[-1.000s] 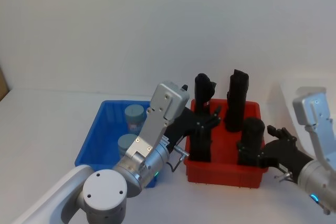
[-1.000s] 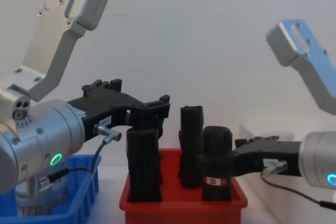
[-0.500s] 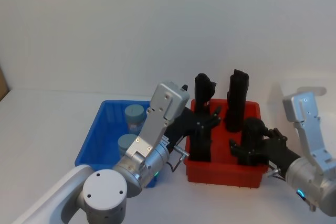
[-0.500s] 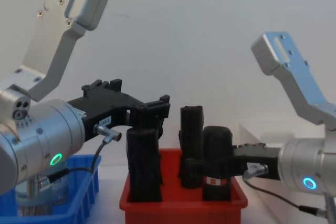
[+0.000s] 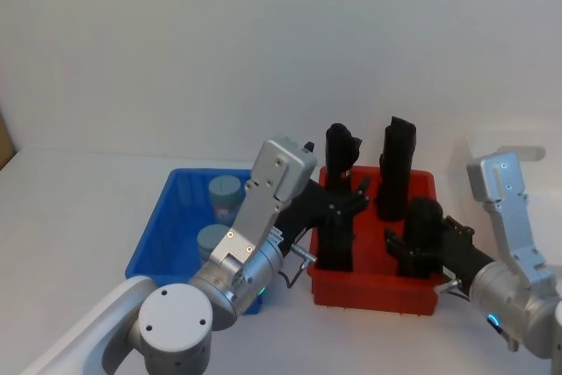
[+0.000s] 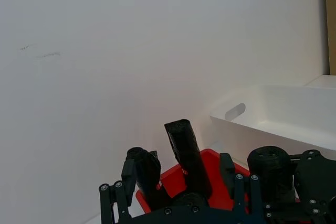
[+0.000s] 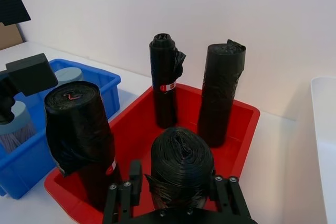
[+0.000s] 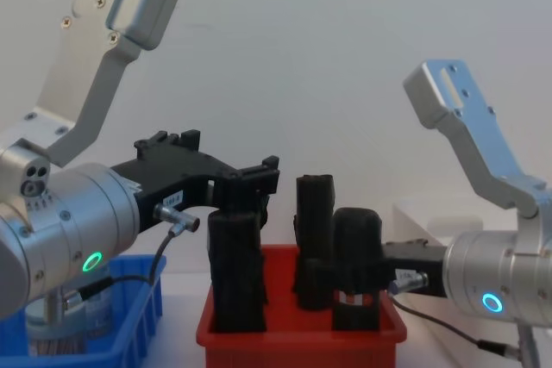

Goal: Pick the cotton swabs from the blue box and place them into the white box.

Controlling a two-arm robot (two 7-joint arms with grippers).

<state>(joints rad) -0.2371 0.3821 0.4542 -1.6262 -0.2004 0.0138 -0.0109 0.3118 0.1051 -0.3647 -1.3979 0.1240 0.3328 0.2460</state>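
Swabs [image 5: 226, 191] — two lidded tubs — sit in the blue box [image 5: 149, 234], one toward its far wall, the other nearer and partly behind the left arm. Just right of that box stands a red bin [image 5: 373, 294] holding four upright black rolls [image 7: 221, 87]. The left gripper [image 5: 353, 198] reaches across just above the bin's near-left roll [image 8: 235, 269], its fingers [image 6: 113, 198] spread wide with nothing between them. The right gripper [image 7: 178, 179] comes in from the right at the near-right roll [image 7: 181, 156]. Its fingers are parted, one on each side of the roll — whether they touch it I cannot tell. The white box [image 6: 247, 121] lies to the right of the red bin.
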